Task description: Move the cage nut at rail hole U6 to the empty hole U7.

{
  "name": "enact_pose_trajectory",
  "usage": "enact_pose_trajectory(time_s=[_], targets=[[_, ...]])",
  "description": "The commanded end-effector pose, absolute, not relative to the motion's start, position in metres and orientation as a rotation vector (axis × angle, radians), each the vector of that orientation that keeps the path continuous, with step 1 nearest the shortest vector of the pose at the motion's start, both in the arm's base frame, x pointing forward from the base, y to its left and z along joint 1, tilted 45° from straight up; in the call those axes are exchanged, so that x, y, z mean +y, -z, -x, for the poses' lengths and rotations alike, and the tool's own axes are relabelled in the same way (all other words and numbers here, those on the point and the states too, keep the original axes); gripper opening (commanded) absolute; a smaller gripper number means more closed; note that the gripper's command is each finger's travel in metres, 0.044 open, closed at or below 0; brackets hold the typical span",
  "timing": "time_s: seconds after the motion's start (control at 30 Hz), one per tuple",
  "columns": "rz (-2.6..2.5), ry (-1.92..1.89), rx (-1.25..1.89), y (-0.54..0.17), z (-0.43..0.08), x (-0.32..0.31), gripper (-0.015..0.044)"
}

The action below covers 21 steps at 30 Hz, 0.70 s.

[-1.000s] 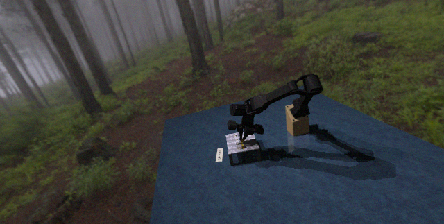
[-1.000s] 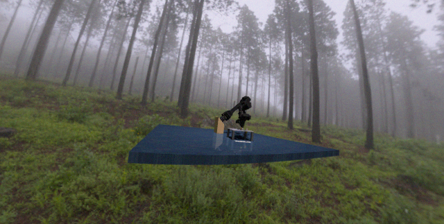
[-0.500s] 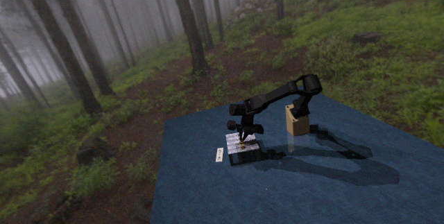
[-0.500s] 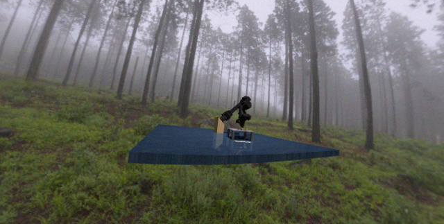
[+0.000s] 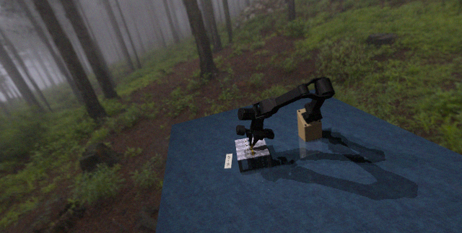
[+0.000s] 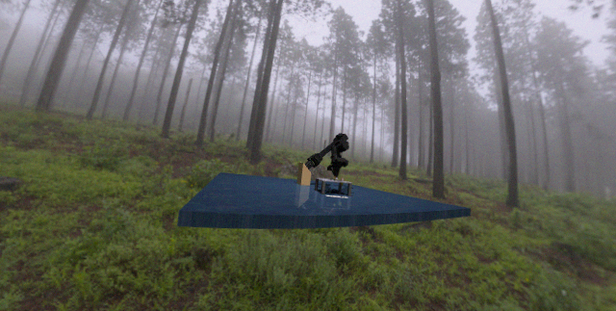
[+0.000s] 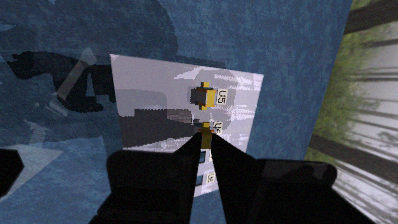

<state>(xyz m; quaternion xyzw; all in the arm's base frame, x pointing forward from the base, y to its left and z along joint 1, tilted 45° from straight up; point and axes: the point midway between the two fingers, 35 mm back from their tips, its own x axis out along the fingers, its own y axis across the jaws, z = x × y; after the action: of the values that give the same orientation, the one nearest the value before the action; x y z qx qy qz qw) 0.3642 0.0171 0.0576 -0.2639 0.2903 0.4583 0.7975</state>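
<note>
Rail plate (image 5: 242, 145) (image 7: 145, 80) taken as landmark, raised above the blue worktop (image 5: 202, 197) (image 6: 241, 200) (image 7: 280, 30). Black hand (image 5: 251, 146) (image 6: 335, 175) (image 7: 205, 136) points down over the plate, fingers nearly together, grasping the yellow cage nut (image 7: 206, 142) at the U6 place. Only a strip of that nut shows between the dark fingertips; the rest is covered. Whether it sits fully in the plate or is raised a little, cannot tell. Its wings and anything under the plate are out of sight. U6 label partly cut by glare and the finger, second character rough. Other nut (image 7: 208, 98) stands on the plate at U5, apart from the fingers, its label readable. On the opposite side of U6 along the plate, a dark opening (image 7: 202, 157) shows beside the left-hand finger; its label is mostly covered, position fits U7. Farther along, near the plate's edge, another opening (image 7: 199, 180) with a smudged tag, also crowded by the finger. Arm shadow darkens part of the plate. From above, yellow bits by the fingertips blur together, too small to sort. From outside, the plate is a thin pale line, holes unreadable. Small marked card (image 5: 228, 161) lies just beside the plate, writing illegible; wooden block (image 5: 311, 131) (image 6: 304, 174) under the arm stands well apart from the plate.
</note>
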Motion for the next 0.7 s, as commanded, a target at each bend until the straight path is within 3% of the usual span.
enact_pose_trajectory(time_s=[0.0,0.67], targets=[[0.568,-0.991,0.620,-0.0588,-0.3649,0.0169,0.0027],[0.561,-1.021,0.631,-0.0593,-0.3661,0.0160,0.0027]])
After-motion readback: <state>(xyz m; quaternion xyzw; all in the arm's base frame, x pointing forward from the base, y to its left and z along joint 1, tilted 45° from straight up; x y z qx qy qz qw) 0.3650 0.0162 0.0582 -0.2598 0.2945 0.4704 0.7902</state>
